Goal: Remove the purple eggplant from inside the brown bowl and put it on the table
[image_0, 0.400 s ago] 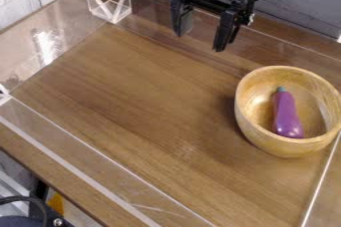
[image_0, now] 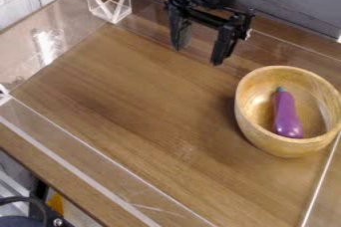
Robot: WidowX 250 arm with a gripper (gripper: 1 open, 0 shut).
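The black pincer [image_0: 200, 40] has dropped a little lower in the picture since the earlier frame, and its two fingers now reach slightly further down over the far part of the wooden surface [image_0: 134, 112]. Nothing else has shifted. The purple eggplant [image_0: 286, 113] lies where it was, lengthwise inside the brown bowl [image_0: 253, 121], which sits at the right side of the surface. The small move suggests the arm is only starting its approach, so the task looks barely begun: the eggplant is untouched and has not yet left the bowl.

The arm comes in from the top edge of the picture. The pincer hangs pointing straight down, its fingers spread wide apart with nothing between them. It sits up and to the left of the bowl, well apart from it and not yet above the eggplant. Clear plastic walls run along the edges of the surface
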